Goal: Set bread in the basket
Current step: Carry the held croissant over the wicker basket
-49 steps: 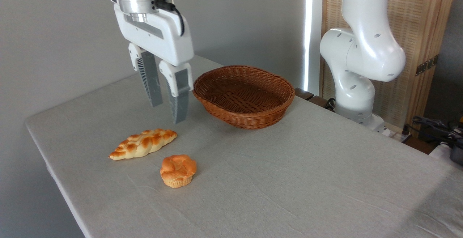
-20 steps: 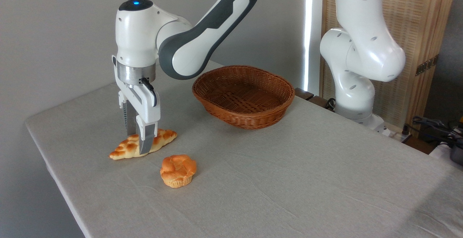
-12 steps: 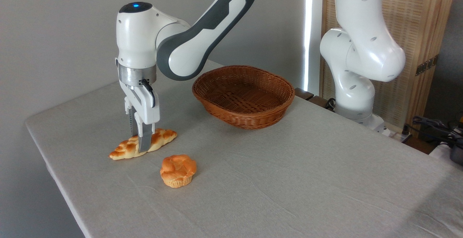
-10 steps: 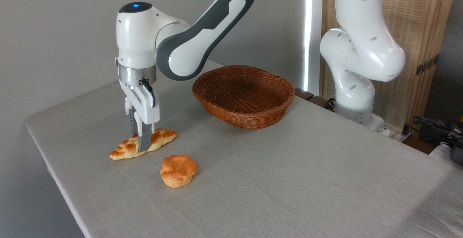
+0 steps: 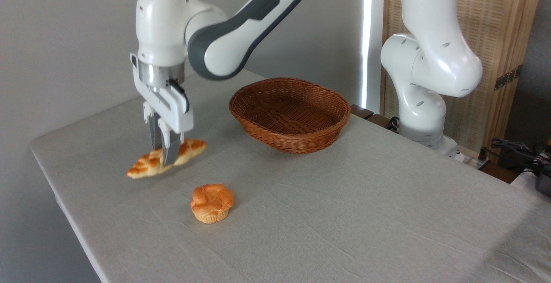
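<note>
The bread [image 5: 146, 165], a long braided golden loaf with browned patches, hangs slightly blurred just above the table at the left. My gripper [image 5: 165, 158] points straight down and is shut on its middle, one finger in front of the loaf and one behind. The basket [image 5: 289, 113], a shallow oval of reddish-brown wicker with nothing in it, stands on the table to the right of the gripper and farther back.
A small round muffin-shaped bun [image 5: 212, 202] sits on the grey cloth in front of the held loaf. The arm's white base [image 5: 424, 85] rises behind the table at the right. The table's left edge [image 5: 47, 175] runs close to the loaf.
The gripper came down onto the loaf, closed on its middle, and has now risen a little, lifting the loaf off the cloth. Basket and bun stayed put.
</note>
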Controlling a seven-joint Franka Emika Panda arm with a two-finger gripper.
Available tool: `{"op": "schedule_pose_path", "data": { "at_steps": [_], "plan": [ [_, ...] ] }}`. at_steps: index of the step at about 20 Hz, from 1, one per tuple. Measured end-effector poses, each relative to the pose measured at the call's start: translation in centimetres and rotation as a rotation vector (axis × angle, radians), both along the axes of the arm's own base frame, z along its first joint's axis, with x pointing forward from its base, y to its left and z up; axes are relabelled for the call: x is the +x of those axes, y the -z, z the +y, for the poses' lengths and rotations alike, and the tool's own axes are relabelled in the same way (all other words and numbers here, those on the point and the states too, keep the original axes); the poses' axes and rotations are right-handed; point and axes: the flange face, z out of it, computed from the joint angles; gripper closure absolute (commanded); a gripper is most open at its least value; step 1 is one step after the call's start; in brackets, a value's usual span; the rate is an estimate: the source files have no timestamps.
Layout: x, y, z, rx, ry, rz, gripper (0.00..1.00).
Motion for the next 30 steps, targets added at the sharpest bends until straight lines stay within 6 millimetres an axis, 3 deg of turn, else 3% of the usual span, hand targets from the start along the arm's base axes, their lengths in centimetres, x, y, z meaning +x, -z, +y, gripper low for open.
{"op": "schedule_pose_path", "data": {
  "at_steps": [4, 6, 8, 10, 12, 15, 20, 23, 24, 26, 28, 30],
  "plan": [
    [-2.9, -6.7, 3.1, -0.027, -0.069, 0.088, 0.79],
    [-5.5, -9.3, 4.0, 0.000, -0.063, 0.146, 0.78],
    [-8.8, -10.6, 3.6, 0.037, -0.029, 0.201, 0.75],
    [-13.2, -9.6, 2.3, 0.085, 0.020, 0.261, 0.75],
    [-17.2, -7.3, 1.6, 0.134, 0.059, 0.314, 0.75],
    [-21.5, -4.8, 0.3, 0.190, 0.105, 0.373, 0.75],
    [-22.7, -4.5, -0.3, 0.196, 0.093, 0.392, 0.73],
    [-22.8, -4.5, -0.7, 0.157, 0.086, 0.412, 0.44],
    [-22.9, -4.4, -0.8, 0.152, 0.087, 0.416, 0.21],
    [-23.1, -4.1, -1.3, 0.150, 0.099, 0.423, 0.15],
    [-23.2, -3.8, -1.8, 0.154, 0.110, 0.429, 0.02],
    [-23.0, -3.6, -2.0, 0.148, 0.109, 0.419, 0.00]
  ]
}}
